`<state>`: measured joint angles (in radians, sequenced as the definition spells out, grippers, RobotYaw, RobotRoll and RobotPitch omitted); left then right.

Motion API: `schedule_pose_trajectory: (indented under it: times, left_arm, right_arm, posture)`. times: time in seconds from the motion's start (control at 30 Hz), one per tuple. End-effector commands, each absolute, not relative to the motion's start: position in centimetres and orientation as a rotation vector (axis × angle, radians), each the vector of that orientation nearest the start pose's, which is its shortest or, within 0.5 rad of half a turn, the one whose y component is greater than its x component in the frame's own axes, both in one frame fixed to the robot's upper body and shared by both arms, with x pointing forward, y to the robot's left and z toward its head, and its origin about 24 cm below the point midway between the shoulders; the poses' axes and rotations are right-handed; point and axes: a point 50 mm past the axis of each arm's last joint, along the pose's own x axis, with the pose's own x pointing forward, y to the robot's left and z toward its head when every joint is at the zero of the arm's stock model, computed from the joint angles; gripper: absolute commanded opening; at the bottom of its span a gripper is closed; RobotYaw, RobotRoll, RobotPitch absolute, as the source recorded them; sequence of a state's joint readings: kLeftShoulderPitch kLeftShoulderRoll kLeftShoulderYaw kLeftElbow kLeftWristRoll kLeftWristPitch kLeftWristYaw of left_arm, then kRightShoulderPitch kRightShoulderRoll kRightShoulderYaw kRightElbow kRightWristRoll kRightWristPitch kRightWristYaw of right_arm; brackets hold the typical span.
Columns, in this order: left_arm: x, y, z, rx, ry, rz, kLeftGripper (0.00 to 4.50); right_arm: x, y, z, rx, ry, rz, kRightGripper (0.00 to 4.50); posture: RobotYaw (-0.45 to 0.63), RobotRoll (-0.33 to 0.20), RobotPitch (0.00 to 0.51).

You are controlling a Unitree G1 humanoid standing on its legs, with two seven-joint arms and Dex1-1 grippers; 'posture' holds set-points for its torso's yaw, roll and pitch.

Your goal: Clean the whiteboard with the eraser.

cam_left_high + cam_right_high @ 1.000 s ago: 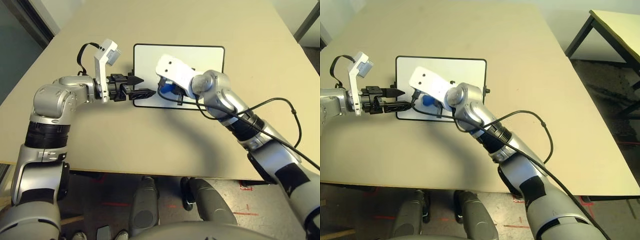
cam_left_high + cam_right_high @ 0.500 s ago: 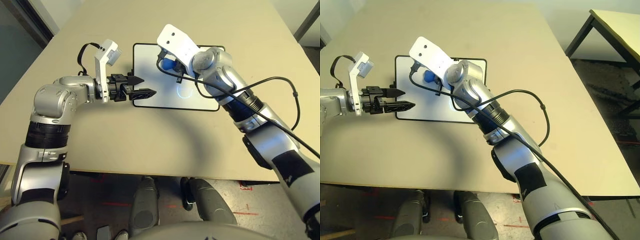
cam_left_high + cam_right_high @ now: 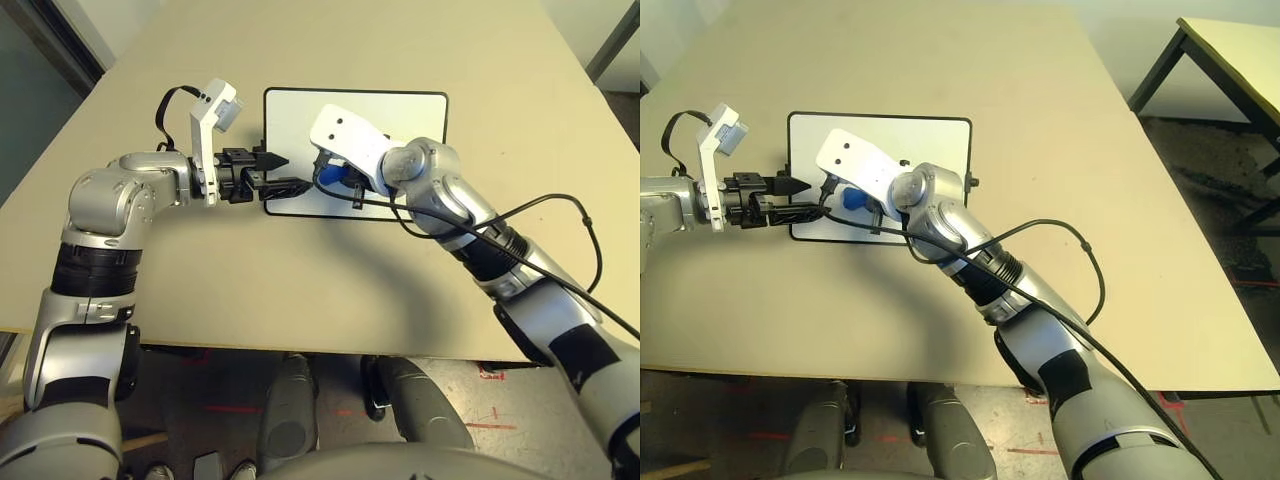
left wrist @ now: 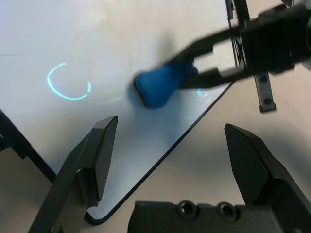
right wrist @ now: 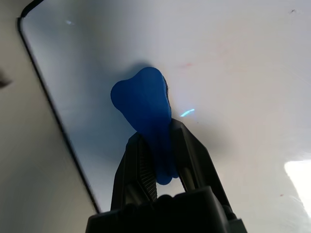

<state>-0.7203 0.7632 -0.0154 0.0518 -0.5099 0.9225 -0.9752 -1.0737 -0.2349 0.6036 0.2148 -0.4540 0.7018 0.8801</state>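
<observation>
Head views: whiteboard (image 3: 400, 120) lies flat on the tabletop (image 3: 300, 300). Right tool (image 3: 322, 178) clamps the eraser (image 3: 333, 177) over the whiteboard's near-left part. Left tool (image 3: 290, 172) sits at the whiteboard's left edge, jaws spread, holding nothing.

Left wrist view: eraser on the whiteboard near its black frame edge, a cyan arc mark (image 4: 68, 87) beside it.

Right wrist view: fingers (image 5: 141, 167) pinch the eraser's waist; short cyan streak (image 5: 187, 112) just beside the eraser.
</observation>
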Motion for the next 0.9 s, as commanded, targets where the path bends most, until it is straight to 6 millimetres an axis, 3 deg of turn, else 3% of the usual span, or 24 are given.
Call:
schedule_pose_trajectory:
  times: [0.03,0.27,0.43,0.5,0.63,0.9]
  left_arm:
    - [31.5,20.7,20.6,0.111,0.365,-0.944,4.5]
    - [31.5,20.7,20.6,0.112,0.364,-0.944,4.5]
    - [31.5,20.7,20.6,0.113,0.364,-0.944,4.5]
    - [31.5,20.7,20.6,0.113,0.364,-0.945,4.5]
    - [31.6,20.7,20.6,0.114,0.364,-0.944,4.5]
    - [31.7,20.7,20.7,0.116,0.361,-0.944,4.5]
  right_arm:
    - [36.0,-2.3,22.5,-1.09,0.151,0.788,0.62]
    - [35.6,-2.0,21.4,-1.095,0.17,0.821,0.62]
    - [33.4,-2.3,18.1,-1.141,0.245,0.925,0.62]
    - [33.1,-2.5,17.6,-1.15,0.26,0.936,0.62]
    - [33.4,-2.6,18.1,-1.147,0.259,0.913,0.62]
    - [36.0,-2.5,21.2,-1.091,0.191,0.8,0.62]
  posture:
    - [-0.01,0.0,0.166]
    - [-0.01,0.0,0.162]
    - [-0.01,0.0,0.161]
    - [-0.01,0.0,0.162]
    - [-0.01,0.0,0.162]
    - [-0.01,0.0,0.158]
